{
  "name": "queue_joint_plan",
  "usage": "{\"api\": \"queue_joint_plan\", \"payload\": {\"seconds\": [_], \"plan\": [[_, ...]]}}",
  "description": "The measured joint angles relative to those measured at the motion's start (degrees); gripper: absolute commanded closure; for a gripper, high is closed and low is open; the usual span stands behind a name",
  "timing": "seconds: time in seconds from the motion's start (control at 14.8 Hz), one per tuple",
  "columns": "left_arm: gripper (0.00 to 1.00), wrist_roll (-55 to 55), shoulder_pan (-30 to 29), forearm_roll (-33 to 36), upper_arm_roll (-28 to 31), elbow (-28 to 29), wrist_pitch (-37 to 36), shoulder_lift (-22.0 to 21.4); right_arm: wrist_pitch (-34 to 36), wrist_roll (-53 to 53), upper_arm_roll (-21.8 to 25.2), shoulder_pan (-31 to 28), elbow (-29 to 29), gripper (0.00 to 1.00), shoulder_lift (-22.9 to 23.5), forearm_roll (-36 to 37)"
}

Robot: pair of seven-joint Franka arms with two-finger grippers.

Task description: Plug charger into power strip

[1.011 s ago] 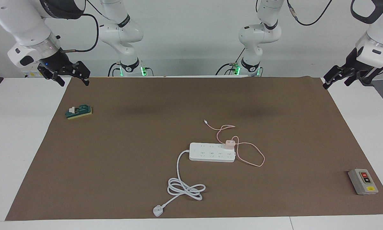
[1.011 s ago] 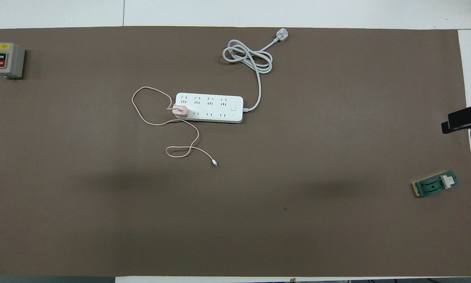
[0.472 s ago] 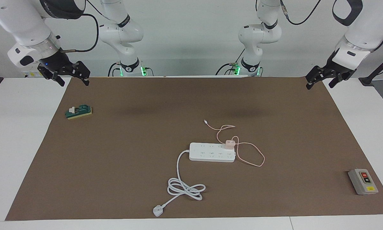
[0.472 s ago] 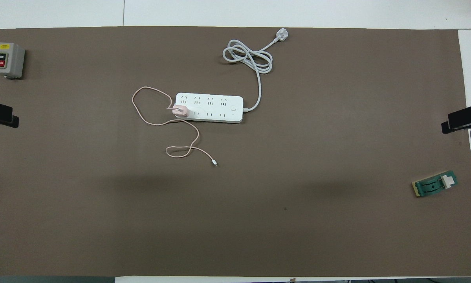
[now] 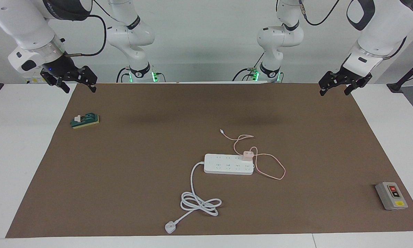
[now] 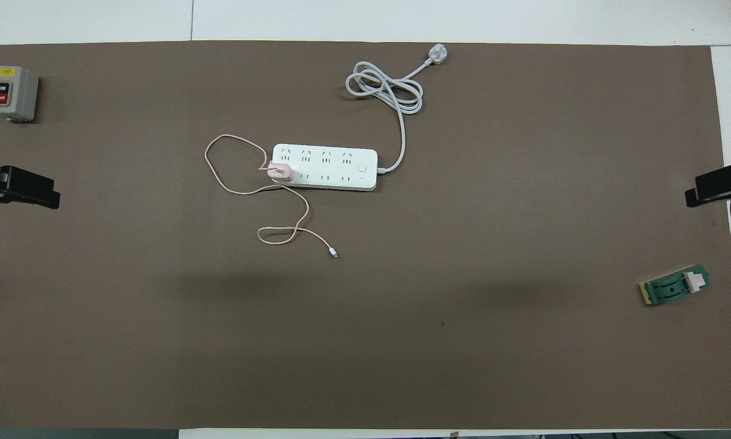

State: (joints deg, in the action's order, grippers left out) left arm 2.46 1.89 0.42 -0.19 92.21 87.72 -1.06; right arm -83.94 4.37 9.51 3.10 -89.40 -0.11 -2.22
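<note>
The white power strip (image 5: 227, 164) (image 6: 331, 167) lies mid-table on the brown mat. The pale pink charger (image 5: 248, 155) (image 6: 279, 172) rests on the strip's end toward the left arm, on the socket row nearer the robots. Whether its prongs sit in a socket I cannot tell. Its thin pink cable (image 5: 277, 172) (image 6: 228, 164) loops over the mat beside that end. My left gripper (image 5: 334, 91) (image 6: 33, 189) hangs open and empty over the mat's edge at its own end. My right gripper (image 5: 80, 89) (image 6: 713, 189) waits open and empty over the mat's edge at the other end.
The strip's thick white cord (image 5: 201, 203) (image 6: 383, 88) coils farther from the robots and ends in a white plug (image 5: 171, 227) (image 6: 436, 55). A grey button box (image 5: 391, 195) (image 6: 11, 92) sits at the left arm's end. A green block (image 5: 85, 120) (image 6: 676, 288) lies below the right gripper.
The left gripper has swung in from off the table's end to over the mat's edge. The right arm, charger and strip have not moved.
</note>
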Motion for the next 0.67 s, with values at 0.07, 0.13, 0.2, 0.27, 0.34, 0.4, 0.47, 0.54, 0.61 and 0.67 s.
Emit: {"api": "queue_joint_plan", "payload": {"seconds": [0.07, 0.13, 0.2, 0.27, 0.34, 0.4, 0.47, 0.54, 0.61, 0.67], "plan": [[0.0, 0.0, 0.0, 0.0, -0.34, 0.01, 0.05, 0.03, 0.0, 0.0, 0.0, 0.0, 0.0, 0.0, 0.0, 0.0], [0.0, 0.0, 0.0, 0.0, -0.43, 0.01, 0.1, 0.07, 0.0, 0.0, 0.0, 0.0, 0.0, 0.0, 0.0, 0.0], [0.0, 0.0, -0.02, 0.0, -0.42, 0.02, 0.18, 0.14, 0.0, 0.0, 0.0, 0.0, 0.0, 0.0, 0.0, 0.0], [0.0, 0.0, -0.05, 0.0, -0.42, 0.02, 0.36, 0.21, 0.0, 0.0, 0.0, 0.0, 0.0, 0.0, 0.0, 0.0], [0.0, 0.0, -0.06, 0.0, -0.42, 0.02, 0.6, 0.26, 0.0, 0.0, 0.0, 0.0, 0.0, 0.0, 0.0, 0.0], [0.0, 0.01, -0.07, 0.0, -0.43, 0.02, 0.77, 0.29, 0.0, 0.0, 0.0, 0.0, 0.0, 0.0, 0.0, 0.0], [0.0, 0.02, -0.07, 0.0, -0.43, 0.02, 0.91, 0.3, 0.0, 0.0, 0.0, 0.0, 0.0, 0.0, 0.0, 0.0], [0.0, 0.02, -0.07, -0.02, -0.45, 0.02, 1.1, 0.3, 0.0, 0.0, 0.0, 0.0, 0.0, 0.0, 0.0, 0.0], [0.0, 0.02, -0.06, -0.09, -0.48, 0.02, 1.4, 0.3, 0.0, 0.0, 0.0, 0.0, 0.0, 0.0, 0.0, 0.0], [0.0, 0.03, -0.06, -0.2, -0.51, 0.02, 1.66, 0.3, 0.0, 0.0, 0.0, 0.0, 0.0, 0.0, 0.0, 0.0]]}}
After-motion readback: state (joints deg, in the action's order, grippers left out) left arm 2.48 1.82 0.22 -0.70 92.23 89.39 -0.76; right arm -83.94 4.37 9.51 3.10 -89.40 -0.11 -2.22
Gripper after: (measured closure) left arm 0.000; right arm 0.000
